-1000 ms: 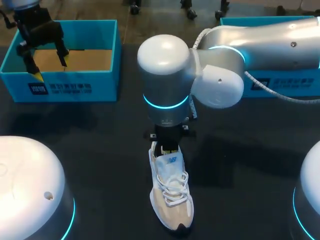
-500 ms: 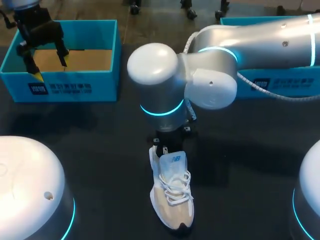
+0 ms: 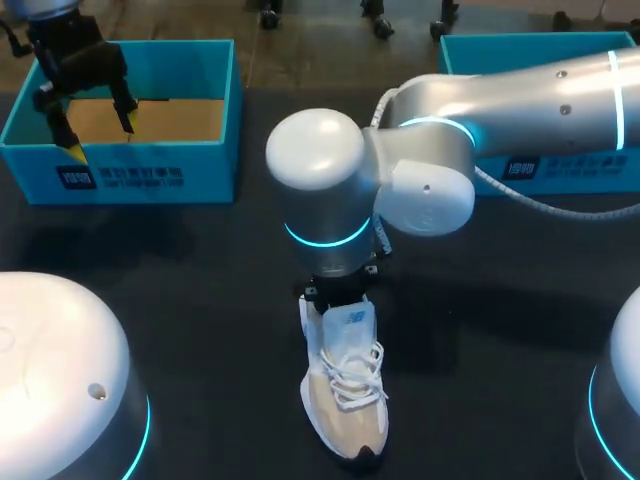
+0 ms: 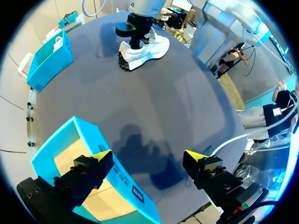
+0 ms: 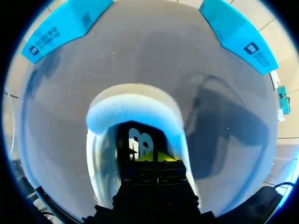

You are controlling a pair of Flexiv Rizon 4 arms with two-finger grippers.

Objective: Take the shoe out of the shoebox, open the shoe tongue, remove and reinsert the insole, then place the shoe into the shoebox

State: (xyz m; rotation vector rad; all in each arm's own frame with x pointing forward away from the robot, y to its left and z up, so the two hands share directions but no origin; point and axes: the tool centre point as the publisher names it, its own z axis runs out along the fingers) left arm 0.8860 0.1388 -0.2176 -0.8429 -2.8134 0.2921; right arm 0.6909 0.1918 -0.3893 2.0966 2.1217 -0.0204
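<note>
A white and beige shoe stands on the dark table, toe toward me. My right arm comes in from the right, and its wrist hangs over the shoe's heel. The right gripper is down in the shoe's opening. In the right wrist view, that gripper is shut, yellow tips together, with the shoe's white collar curving around it. Whether it pinches anything is hidden. My left gripper hangs open over the front wall of the left blue shoebox. Its fingers stand wide apart above the box wall, and the shoe is far ahead.
A second blue shoebox stands at the back right, partly behind my right arm. Both boxes show ahead of the right gripper, the left box and the right box. Bare dark table lies on both sides of the shoe.
My right arm's wrist has shifted slightly and sunk lower over the shoe's heel, now hiding more of the opening. The left arm has stayed put.
</note>
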